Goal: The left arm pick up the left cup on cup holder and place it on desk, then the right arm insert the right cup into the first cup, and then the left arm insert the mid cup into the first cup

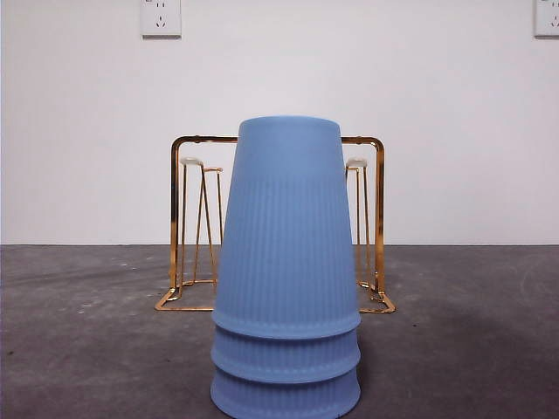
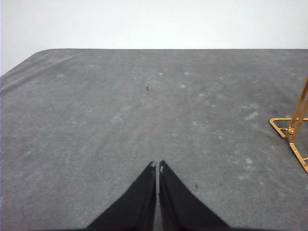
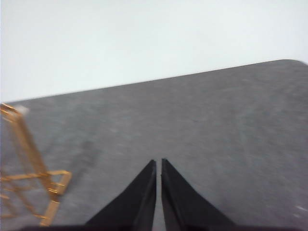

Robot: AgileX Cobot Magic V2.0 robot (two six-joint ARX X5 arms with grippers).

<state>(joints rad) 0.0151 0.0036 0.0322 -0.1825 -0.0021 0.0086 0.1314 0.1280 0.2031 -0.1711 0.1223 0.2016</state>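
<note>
Three blue ribbed cups (image 1: 286, 262) stand nested upside down in one stack on the desk (image 1: 87, 349), close to the front camera. Behind the stack is the gold wire cup holder (image 1: 188, 218), its white-tipped pegs bare. In the left wrist view my left gripper (image 2: 157, 166) is shut with nothing in it, low over bare desk (image 2: 120, 120), with a corner of the cup holder (image 2: 293, 132) off to one side. My right gripper (image 3: 158, 162) is shut and empty too, above the desk (image 3: 216, 120), with the cup holder (image 3: 33, 163) to its side. Neither arm shows in the front view.
A white wall (image 1: 87, 131) runs behind the desk, with two power sockets (image 1: 161, 17) high up. The desk's rounded corners show in both wrist views.
</note>
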